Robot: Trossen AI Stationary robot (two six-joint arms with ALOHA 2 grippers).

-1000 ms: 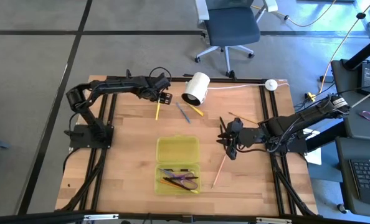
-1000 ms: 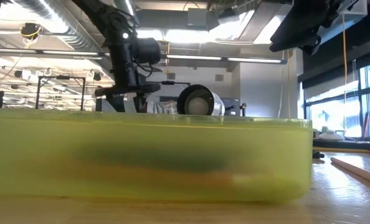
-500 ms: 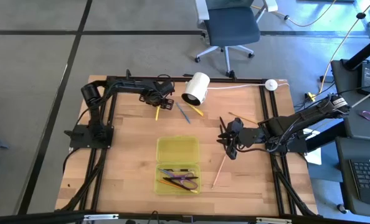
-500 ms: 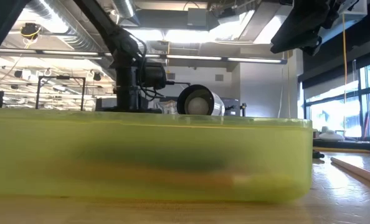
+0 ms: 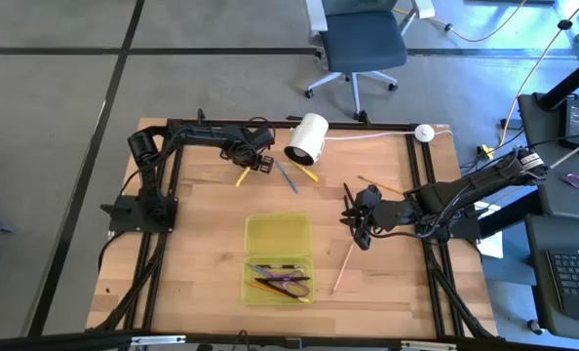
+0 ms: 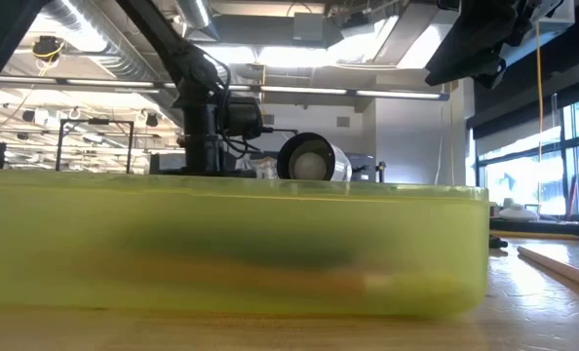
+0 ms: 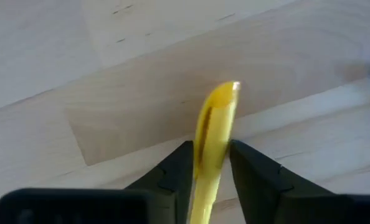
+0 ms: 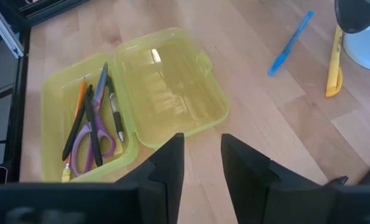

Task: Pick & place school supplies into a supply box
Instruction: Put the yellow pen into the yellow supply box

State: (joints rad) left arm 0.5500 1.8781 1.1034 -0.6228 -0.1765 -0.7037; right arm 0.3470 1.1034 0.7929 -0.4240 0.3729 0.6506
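In the lower middle of the high view a supply box (image 5: 279,257) of translucent yellow-green plastic is seen lying open on the wooden table (image 5: 202,263), its lid half bare and its lower half filled with pens, a pencil and purple-handled scissors (image 5: 288,284). In the low view the box wall (image 6: 231,244) fills most of the frame from the left edge across. To the right of the box, a pale pencil (image 5: 342,266) is laid slantwise on the wood. Just above it, at the right of centre, the right gripper (image 5: 354,220) is held over the table with its fingers (image 8: 169,163) spread apart and nothing between them; in the right wrist view the open box (image 8: 129,118) and a blue pen (image 8: 291,42) are shown beyond them. Farther up, a blue pen (image 5: 287,176) and a yellow pen (image 5: 306,174) are found side by side below a white cylinder (image 5: 307,138). At the upper left of centre the left gripper (image 5: 255,162) is lowered to the table, and a yellow marker (image 7: 213,140) is pinched between its fingers (image 7: 172,171), as the left wrist view shows. An office chair (image 5: 360,41) is placed beyond the table's far edge.
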